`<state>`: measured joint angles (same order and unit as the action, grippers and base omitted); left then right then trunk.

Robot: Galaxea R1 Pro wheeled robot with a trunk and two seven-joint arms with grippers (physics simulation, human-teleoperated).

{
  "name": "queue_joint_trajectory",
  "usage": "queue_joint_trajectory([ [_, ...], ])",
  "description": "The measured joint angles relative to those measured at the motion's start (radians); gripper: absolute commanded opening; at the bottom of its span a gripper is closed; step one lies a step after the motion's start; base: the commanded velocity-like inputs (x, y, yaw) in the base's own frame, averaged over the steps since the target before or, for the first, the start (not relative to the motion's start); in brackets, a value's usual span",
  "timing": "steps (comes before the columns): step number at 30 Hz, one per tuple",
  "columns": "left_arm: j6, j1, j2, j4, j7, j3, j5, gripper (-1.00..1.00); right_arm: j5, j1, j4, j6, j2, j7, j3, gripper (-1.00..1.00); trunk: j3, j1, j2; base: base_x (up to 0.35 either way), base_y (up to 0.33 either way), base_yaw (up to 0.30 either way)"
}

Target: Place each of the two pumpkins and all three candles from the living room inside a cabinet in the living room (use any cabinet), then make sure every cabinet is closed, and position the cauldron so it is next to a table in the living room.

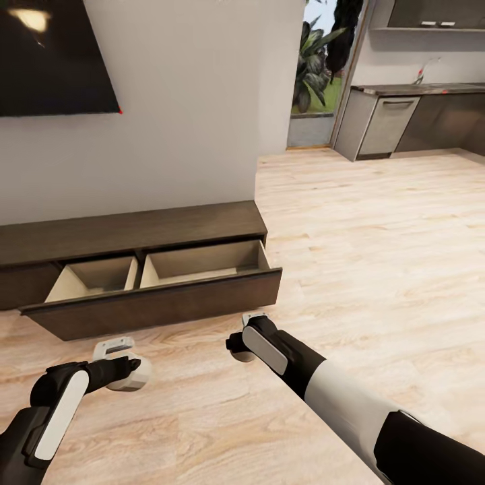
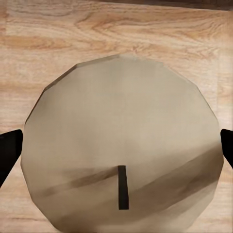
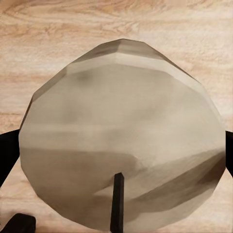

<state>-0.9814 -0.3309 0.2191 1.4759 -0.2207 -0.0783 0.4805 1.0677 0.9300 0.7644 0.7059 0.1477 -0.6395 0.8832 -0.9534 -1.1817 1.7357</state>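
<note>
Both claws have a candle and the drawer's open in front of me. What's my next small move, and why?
Probably carry the right claw forward and up over the open drawer of the cabinet. Its candle sits gripped between the fingers, and that pale right-hand compartment, nearest this arm, looks empty. The left claw can wait with its candle low over the floor.

No readable text, labels, brand names, numbers or signs appear anywhere in the three views; every surface is plain and unmarked.
</note>
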Motion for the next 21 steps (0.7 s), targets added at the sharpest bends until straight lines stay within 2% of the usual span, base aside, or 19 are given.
queue_joint_trajectory([
  [21, 0.0, 0.0, 0.0, -0.001, 0.0, 0.0, 0.001, -1.0, 0.0, 0.0, 0.002, 0.0, 0.001, 0.0, 0.0, -1.0, 0.066, 0.081, -0.147, 0.0, 0.0, 0.0],
])
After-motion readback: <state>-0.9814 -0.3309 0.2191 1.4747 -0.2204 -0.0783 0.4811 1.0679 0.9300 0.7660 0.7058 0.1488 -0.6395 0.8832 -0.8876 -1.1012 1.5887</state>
